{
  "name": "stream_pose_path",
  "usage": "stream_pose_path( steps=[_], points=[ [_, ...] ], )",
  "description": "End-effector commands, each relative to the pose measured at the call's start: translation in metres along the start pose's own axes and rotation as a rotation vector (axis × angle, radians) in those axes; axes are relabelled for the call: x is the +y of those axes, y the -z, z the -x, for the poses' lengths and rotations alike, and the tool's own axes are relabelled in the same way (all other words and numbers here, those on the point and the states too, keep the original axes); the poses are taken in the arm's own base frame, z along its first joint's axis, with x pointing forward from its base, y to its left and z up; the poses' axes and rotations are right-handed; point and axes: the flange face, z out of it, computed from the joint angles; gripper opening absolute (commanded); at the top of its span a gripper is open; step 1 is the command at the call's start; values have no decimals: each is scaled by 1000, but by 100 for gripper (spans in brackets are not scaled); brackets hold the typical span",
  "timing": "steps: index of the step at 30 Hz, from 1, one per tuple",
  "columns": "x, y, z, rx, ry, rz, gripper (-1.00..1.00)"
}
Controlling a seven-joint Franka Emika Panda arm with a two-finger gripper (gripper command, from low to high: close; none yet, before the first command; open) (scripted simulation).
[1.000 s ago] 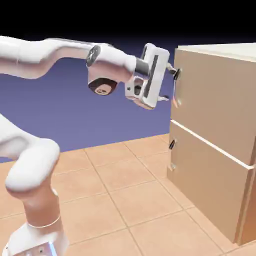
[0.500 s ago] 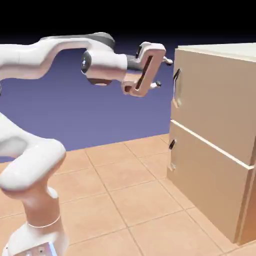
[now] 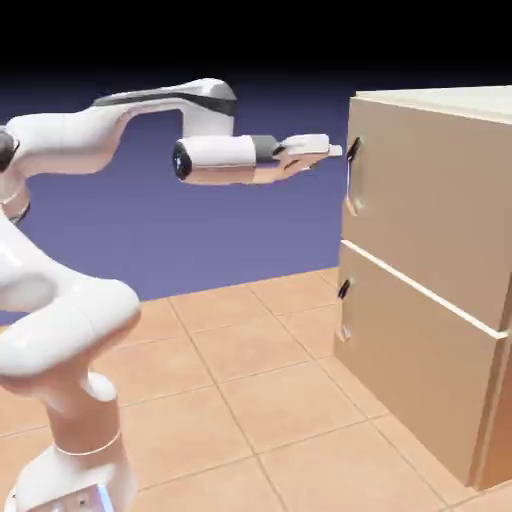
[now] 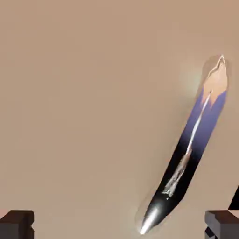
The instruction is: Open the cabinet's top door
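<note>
Exterior view: while the top door (image 3: 430, 200) sits closed on the cabinet (image 3: 420, 375), the gripper (image 3: 337, 151) has levelled out near its handle (image 3: 351, 178), touching nothing.
Hand view: wide, empty jaws; the handle slants between and beyond them, so alignment likely comes next.

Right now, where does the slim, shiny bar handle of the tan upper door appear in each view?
Exterior view: slim, shiny bar handle, upper right, at the door's left edge.
Hand view: right of centre, slanting down to the bottom edge.
Shared landmark: flat tan upper door behind it.
</note>
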Motion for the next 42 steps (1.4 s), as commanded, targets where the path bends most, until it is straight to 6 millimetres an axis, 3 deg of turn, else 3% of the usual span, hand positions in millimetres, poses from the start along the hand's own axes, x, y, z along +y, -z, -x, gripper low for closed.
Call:
stream_pose_path(
  steps=[1,7,8,13,14,15,27,35,42],
  points=[
    [1,-4,-7,-5,-45,2,0],
    [3,-26,-51,-32,-307,12,0],
    [3,-26,-51,-32,-307,12,0],
    [3,-76,-49,-32,-307,12,0],
    [3,-76,-49,-32,-307,12,-100],
    [3,-76,-49,-32,-307,12,-100],
    [-38,15,-31,109,-302,203,-100],
    [-82,77,-11,217,-296,351,-100],
    [-122,118,8,300,-290,463,-100]
  ],
)
